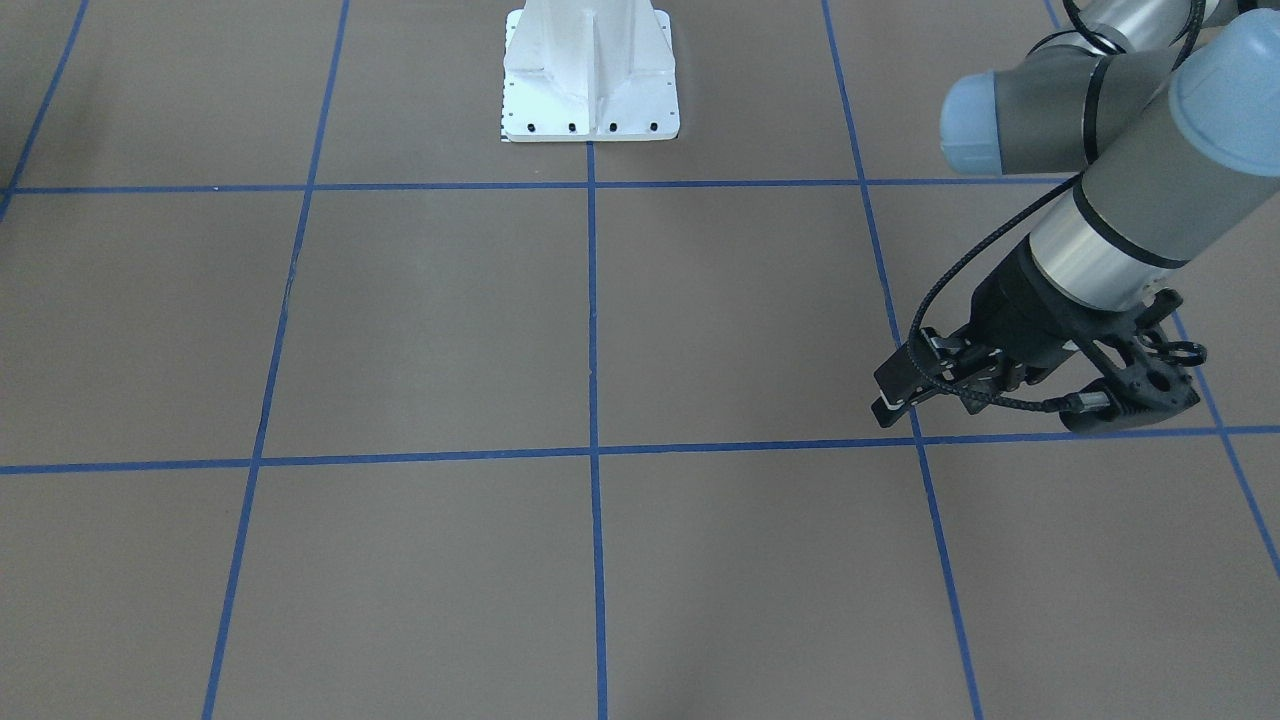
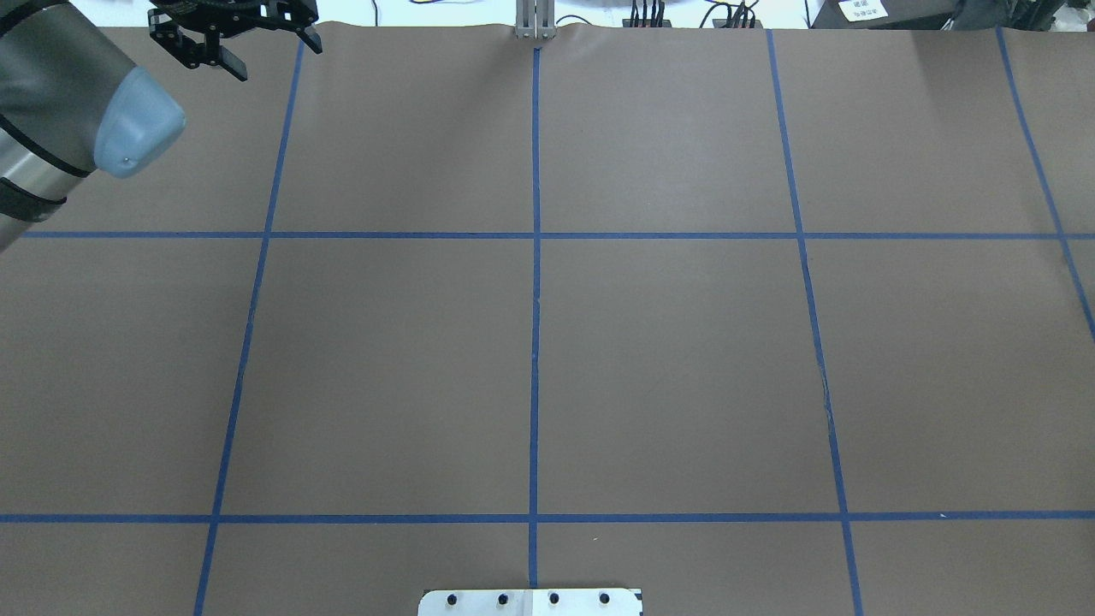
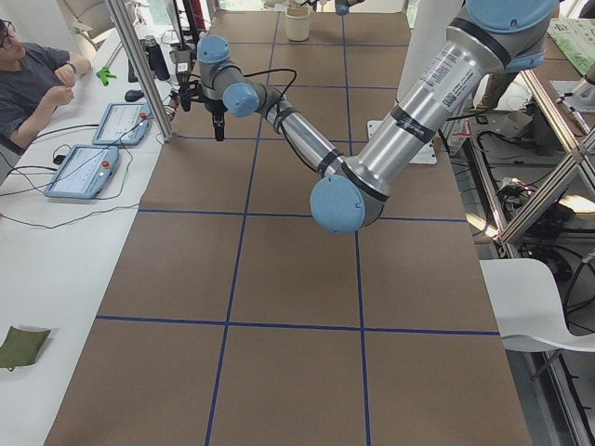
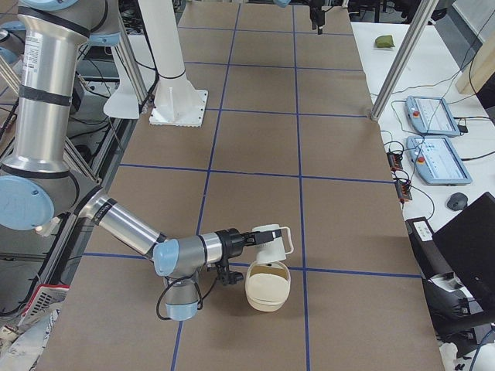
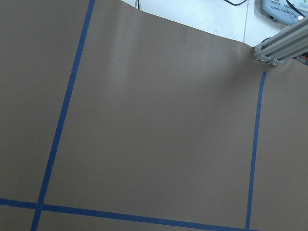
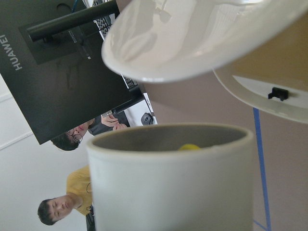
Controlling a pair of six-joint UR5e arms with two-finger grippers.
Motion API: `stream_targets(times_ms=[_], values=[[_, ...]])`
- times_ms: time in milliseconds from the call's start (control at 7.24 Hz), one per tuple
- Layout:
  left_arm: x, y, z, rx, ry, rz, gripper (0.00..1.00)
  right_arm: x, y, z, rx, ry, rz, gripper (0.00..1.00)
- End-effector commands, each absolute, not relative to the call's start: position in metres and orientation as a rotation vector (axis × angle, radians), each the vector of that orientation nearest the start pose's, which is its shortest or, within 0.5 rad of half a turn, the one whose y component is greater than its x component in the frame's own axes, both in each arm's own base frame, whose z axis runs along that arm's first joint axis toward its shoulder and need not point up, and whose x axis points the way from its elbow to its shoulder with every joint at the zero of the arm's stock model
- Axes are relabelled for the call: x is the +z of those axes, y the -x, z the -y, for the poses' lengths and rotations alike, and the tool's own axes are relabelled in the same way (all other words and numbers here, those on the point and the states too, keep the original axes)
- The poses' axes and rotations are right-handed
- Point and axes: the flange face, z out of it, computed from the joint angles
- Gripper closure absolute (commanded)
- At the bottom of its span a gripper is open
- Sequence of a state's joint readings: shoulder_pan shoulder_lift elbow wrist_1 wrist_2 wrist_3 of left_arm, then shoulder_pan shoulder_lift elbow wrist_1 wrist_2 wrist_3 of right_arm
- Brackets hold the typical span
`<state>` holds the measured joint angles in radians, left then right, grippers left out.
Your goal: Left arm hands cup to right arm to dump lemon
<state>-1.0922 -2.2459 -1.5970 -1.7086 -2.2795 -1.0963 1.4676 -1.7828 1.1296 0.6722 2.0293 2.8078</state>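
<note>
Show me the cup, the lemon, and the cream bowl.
cup [image 4: 271, 249]: exterior right view, side wall.
lemon [image 6: 189, 147]: right wrist view, yellow top inside cup.
cream bowl [image 4: 267, 298]: exterior right view, outer wall.

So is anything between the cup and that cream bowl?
Nothing visible does. The cup, at the right gripper, lies tipped toward the cream bowl, only air between their rims. The lemon shows inside the cup.

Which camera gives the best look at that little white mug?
Exterior right: the cup shows whole, handle included, at the right arm's tip near a cream bowl. The right wrist view shows just its rim close up, something yellow inside. The other views show no clear cup.
</note>
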Motion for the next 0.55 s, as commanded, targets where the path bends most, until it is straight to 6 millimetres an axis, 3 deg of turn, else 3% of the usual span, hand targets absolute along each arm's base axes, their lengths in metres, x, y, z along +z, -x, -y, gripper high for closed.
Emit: stream_targets(times_ms=[0, 414], values=[[0.213, -0.256, 0.642, -0.262, -0.098, -1.041, 0.00, 0.724, -0.070, 0.308, 1.816, 0.327, 1.895, 0.77], [0.214, -0.257, 0.642, -0.262, -0.097, -1.039, 0.00, 0.717, -0.066, 0.319, 1.869, 0.528, 1.910, 0.73]])
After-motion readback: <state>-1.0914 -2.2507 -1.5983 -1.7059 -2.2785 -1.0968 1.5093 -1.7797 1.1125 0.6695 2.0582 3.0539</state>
